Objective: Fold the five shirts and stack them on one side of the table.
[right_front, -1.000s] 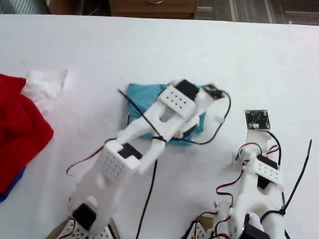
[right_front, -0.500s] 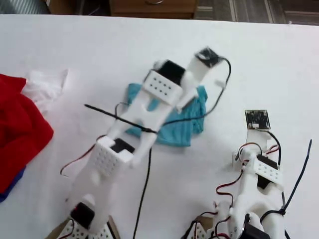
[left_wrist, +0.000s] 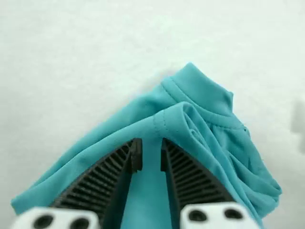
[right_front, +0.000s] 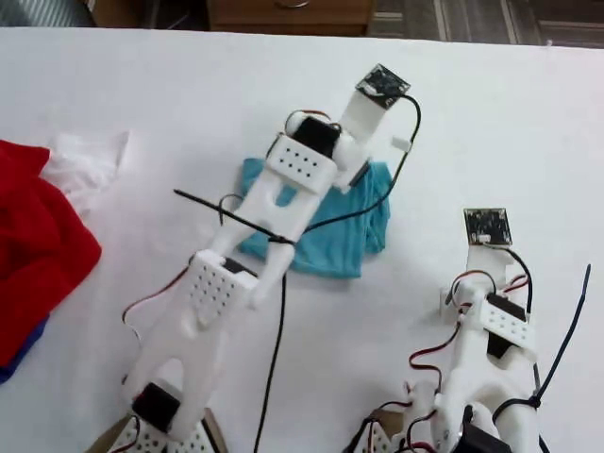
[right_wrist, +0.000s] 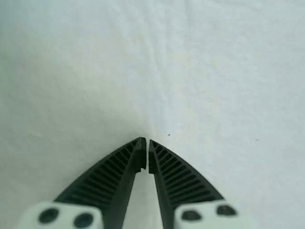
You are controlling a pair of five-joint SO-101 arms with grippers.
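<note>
Left wrist view: the shirt [left_wrist: 205,124] is seen bunched just under and ahead of the left gripper [left_wrist: 150,151], jaws slightly parted, released.

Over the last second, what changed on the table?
The left arm swung away from its base across the folded teal fabric shirt. The left gripper is now slightly open over its collar end. The shirt, right arm and red cloth pile stayed put.

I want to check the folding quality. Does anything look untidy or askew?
The folded teal fabric shirt lies askew in the middle of the white table: its collar pokes out and one side is bunched. At the edge, a red garment lies in a loose heap beside a crumpled white cloth.
</note>
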